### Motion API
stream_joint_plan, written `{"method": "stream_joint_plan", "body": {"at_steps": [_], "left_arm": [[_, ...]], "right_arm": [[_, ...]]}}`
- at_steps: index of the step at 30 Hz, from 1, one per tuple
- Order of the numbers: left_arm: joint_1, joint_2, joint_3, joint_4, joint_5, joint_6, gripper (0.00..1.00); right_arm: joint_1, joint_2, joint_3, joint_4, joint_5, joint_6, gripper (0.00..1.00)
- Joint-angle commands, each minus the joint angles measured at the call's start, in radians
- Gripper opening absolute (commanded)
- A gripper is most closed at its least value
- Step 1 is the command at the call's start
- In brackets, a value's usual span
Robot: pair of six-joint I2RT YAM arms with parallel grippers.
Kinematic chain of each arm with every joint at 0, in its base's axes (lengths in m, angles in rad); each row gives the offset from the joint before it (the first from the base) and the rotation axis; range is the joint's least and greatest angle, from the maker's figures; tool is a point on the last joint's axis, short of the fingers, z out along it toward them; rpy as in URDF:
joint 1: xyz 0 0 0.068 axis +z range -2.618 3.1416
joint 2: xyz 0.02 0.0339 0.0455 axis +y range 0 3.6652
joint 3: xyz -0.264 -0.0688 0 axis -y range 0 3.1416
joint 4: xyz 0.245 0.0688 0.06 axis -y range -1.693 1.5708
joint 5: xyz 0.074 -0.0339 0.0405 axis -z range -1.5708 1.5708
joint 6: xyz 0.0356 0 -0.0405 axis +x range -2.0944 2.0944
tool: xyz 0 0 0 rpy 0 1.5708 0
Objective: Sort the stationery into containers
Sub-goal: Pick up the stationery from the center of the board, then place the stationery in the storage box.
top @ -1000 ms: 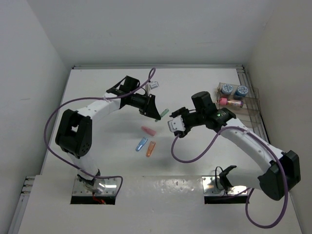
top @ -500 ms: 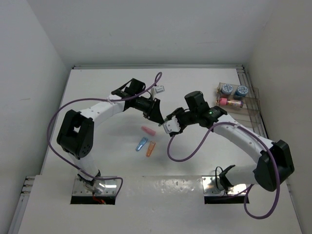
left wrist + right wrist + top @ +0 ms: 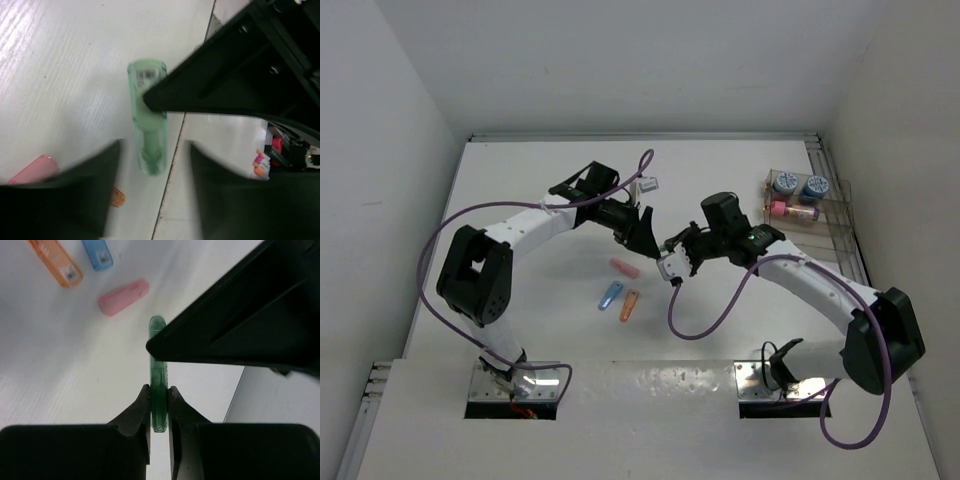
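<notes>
A green capsule [image 3: 159, 385] hangs above the table, and my right gripper [image 3: 159, 391] is shut on its lower end. My left gripper [image 3: 155, 147] stands open around the same green capsule [image 3: 147, 115], its fingers [image 3: 75, 190] clear of it on both sides. From above, the left gripper [image 3: 648, 238] and right gripper [image 3: 667, 255] meet nose to nose at mid-table, hiding the capsule. Pink [image 3: 623, 268], blue [image 3: 610, 294] and orange [image 3: 629, 305] capsules lie on the table below them. The clear container [image 3: 840, 215] at the far right holds two blue rolls [image 3: 785, 183] and a pink marker [image 3: 792, 210].
White walls close the table on the left, back and right. A purple cable [image 3: 695, 320] loops from the right arm over the table's middle. The arm bases [image 3: 515, 385] sit at the near edge.
My right gripper moved left to the left gripper and shut on the green capsule. My left gripper, shut on it before, has opened.
</notes>
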Motion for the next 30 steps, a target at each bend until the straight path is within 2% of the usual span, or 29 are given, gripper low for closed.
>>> {"method": "stream_joint_plan", "body": {"at_steps": [1,2,4,8,11,14,17,20,23,30], "left_arm": [[-0.004,-0.063,0.025,0.008,0.05,0.034,0.91],[0.007,-0.075,0.025,-0.006,0.014,0.036,1.0],[0.031,-0.083,0.028,-0.017,-0.014,0.053,1.0],[0.114,-0.094,0.04,-0.04,-0.063,0.071,1.0],[0.178,-0.065,0.08,-0.139,-0.063,0.14,1.0],[0.211,-0.037,0.098,-0.21,-0.072,0.215,1.0],[0.241,-0.043,0.066,-0.198,-0.134,0.214,1.0],[0.267,-0.083,0.003,-0.14,-0.198,0.179,1.0],[0.278,-0.105,-0.018,-0.112,-0.249,0.172,1.0],[0.29,-0.083,-0.024,-0.146,-0.267,0.235,1.0]], "right_arm": [[-0.052,-0.041,-0.03,-0.002,0.022,-0.001,0.0],[-0.082,-0.051,-0.033,-0.003,0.021,0.002,0.0],[-0.124,-0.082,-0.045,-0.017,0.022,0.014,0.0],[-0.286,-0.131,-0.063,-0.083,0.007,-0.001,0.0],[-0.528,-0.156,-0.085,-0.13,-0.042,-0.044,0.0],[-0.72,-0.134,-0.089,-0.158,-0.097,-0.129,0.0],[-0.861,-0.069,-0.057,-0.213,-0.129,-0.251,0.0],[-0.954,0.008,-0.013,-0.21,-0.153,-0.33,0.0],[-0.992,0.08,0.025,-0.186,-0.154,-0.341,0.0],[-1.018,0.22,0.087,-0.137,-0.117,-0.4,0.0]]}}
